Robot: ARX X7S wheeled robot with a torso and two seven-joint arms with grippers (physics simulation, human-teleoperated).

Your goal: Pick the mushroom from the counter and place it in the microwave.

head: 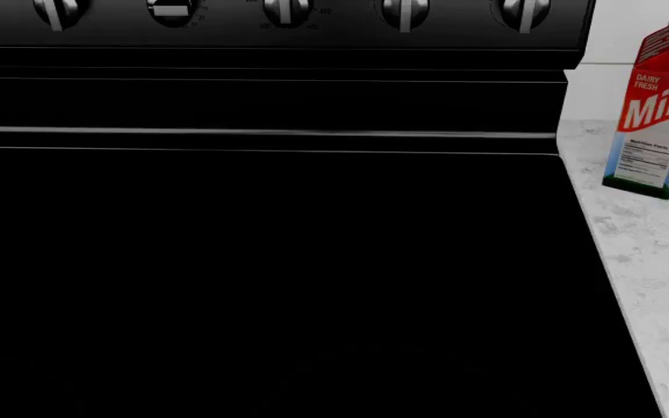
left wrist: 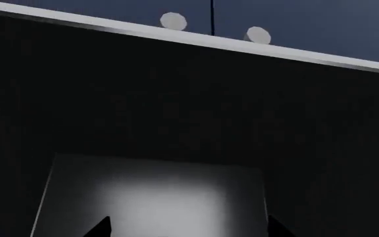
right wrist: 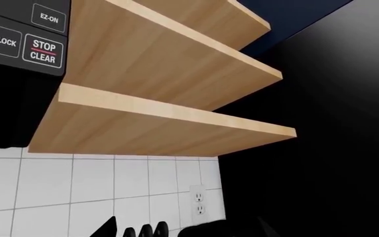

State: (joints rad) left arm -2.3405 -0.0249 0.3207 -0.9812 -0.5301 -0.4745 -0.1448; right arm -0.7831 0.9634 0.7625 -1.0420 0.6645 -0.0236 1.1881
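Head view: a black stove (head: 265, 261) is filling the frame, with a milk carton (head: 657, 113) standing on the marble counter (head: 648, 261) at 3 o'clock. The mushroom is showing in no view, so its place, and the task's progress, cannot be judged. Right wrist view: the microwave's keypad (right wrist: 18, 39) is sitting at 10 o'clock beside wooden shelves (right wrist: 170, 89) (door unseen). Only dark fingertip slivers are showing for either gripper; their opening cannot be told.

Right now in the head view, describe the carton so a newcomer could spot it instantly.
Start at the black stove filling most of the view. Just past its right edge is a pale speckled counter. The milk carton stands upright there near the back: red top, white "Milk" lettering, blue-white base, the only coloured item.
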